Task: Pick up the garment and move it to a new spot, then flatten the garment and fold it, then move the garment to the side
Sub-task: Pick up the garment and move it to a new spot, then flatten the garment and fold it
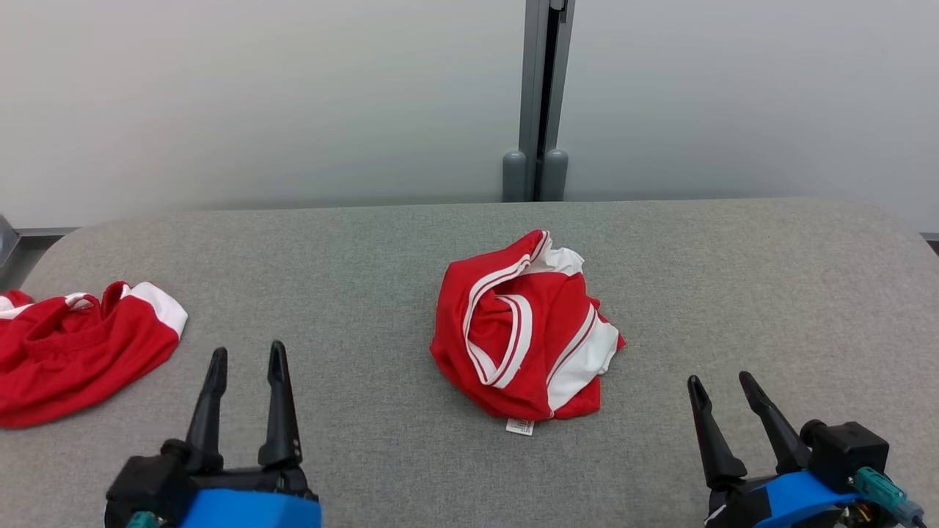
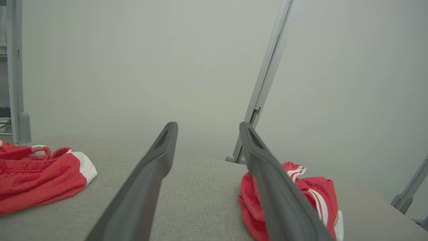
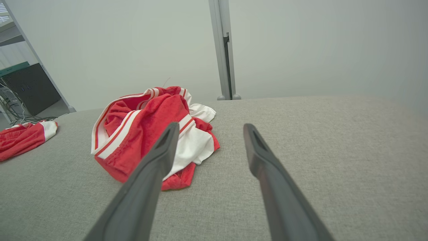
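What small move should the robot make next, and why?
Probably reach the right tool toward the crumpled garment, which lies untouched on the table. That tool and the left tool are open and empty, and the right one stands nearer.

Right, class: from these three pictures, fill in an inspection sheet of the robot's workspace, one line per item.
Surface: grey fabric-covered table, rounded far corners.
Job's things: crumpled red and white garment mid-table, white label at its near edge.
Clutter: second red garment at the table's left end.
Hands: left hand and right hand both open, holding nothing, at the near side.
Cables: loose wires on the floor off the left end.
Surroundings: pale wall, grey post behind the table.
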